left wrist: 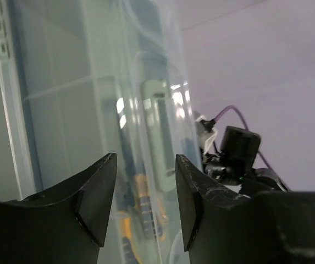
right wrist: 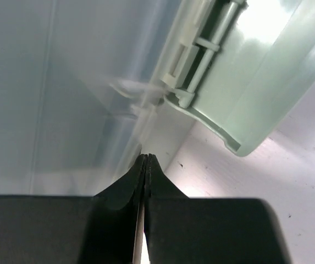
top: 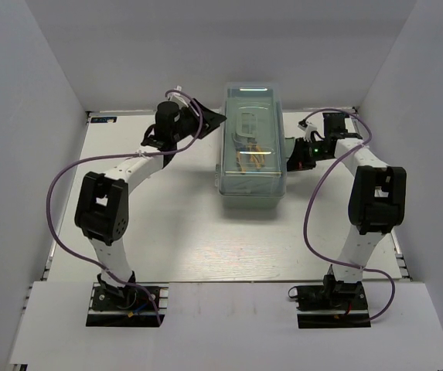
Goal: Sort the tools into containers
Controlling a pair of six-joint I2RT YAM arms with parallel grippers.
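Observation:
The pale green toolbox [top: 250, 147] stands at the back middle of the table with its translucent clear lid [top: 252, 100] down. Yellow-handled pliers [top: 252, 159] show dimly through the lid, and also in the left wrist view [left wrist: 141, 204]. Wrenches and hex keys cannot be made out. My left gripper [top: 215, 119] is open and empty at the box's far left corner, jaws facing the lid [left wrist: 146, 159]. My right gripper [top: 292, 158] is shut, its tips [right wrist: 147, 157] against the box's right side, below the lid's edge [right wrist: 64, 82] and next to a green hinge [right wrist: 201, 49].
White walls enclose the table on three sides. The white tabletop [top: 206, 232] lies in front of the box. The right arm's wrist [left wrist: 239, 151] shows beyond the box in the left wrist view. Purple cables loop beside both arms.

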